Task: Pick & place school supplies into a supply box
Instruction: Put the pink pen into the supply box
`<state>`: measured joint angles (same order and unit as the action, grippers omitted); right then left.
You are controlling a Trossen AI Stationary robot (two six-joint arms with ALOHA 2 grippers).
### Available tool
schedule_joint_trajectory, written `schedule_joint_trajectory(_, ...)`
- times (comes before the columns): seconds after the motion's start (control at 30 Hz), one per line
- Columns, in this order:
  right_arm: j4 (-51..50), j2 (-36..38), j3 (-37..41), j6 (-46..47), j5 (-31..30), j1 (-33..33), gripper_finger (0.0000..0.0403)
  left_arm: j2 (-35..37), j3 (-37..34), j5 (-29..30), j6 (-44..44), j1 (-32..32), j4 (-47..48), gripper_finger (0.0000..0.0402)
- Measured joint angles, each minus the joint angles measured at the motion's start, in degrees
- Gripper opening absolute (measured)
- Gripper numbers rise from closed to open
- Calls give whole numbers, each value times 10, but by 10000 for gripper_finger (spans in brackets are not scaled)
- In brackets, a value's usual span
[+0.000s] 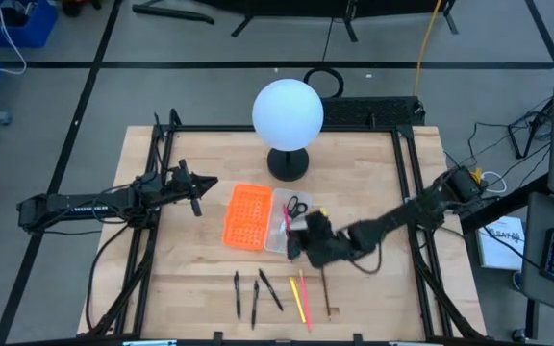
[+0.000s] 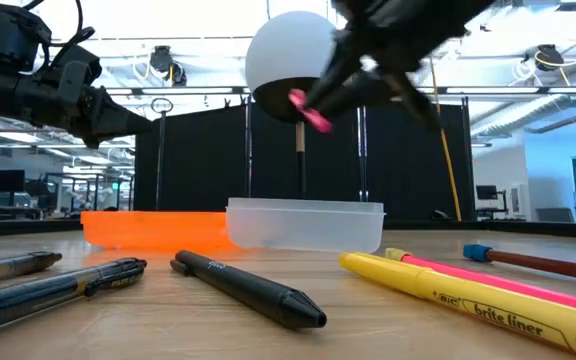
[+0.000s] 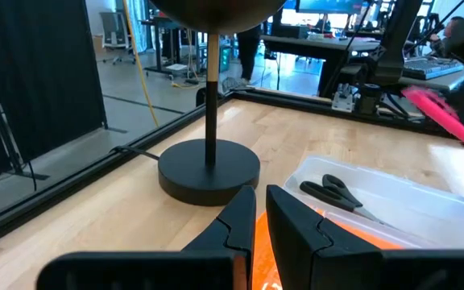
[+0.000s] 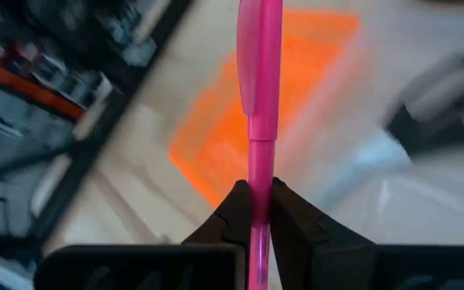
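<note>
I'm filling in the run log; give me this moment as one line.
right gripper: shut on pink pen, above supply box | scissors: in box | left gripper: slightly open, idle

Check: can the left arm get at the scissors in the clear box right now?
Probably not cleanly. The scissors lie in the clear box, past the orange panel from the left gripper, and the right gripper hangs over that box holding a pink pen.

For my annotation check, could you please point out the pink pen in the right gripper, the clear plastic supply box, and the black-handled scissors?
pink pen (image 4: 263, 121), right wrist view, on its barrel above the fingers.
clear plastic supply box (image 2: 305, 226), low view, on its near wall.
black-handled scissors (image 3: 338, 194), left wrist view, near the pivot, lying in the box.
</note>
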<state>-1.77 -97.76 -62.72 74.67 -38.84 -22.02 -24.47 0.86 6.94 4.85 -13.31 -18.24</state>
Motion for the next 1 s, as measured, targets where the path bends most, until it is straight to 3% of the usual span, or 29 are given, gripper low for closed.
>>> schedule_joint_trajectory(0.37, 44, -40, 0, -1, 121, 108, 19, 0, 0, -1, -1, 0, 0, 42)
schedule_joint_trajectory(0.53, 47, -76, -1, 10, 166, 124, 19, 0, 0, -5, -2, 0, 0, 42)
schedule_joint_trajectory(1.0, -41, -74, -1, 42, 181, 131, 24, 0, 0, -5, -13, 0, 3, 42)
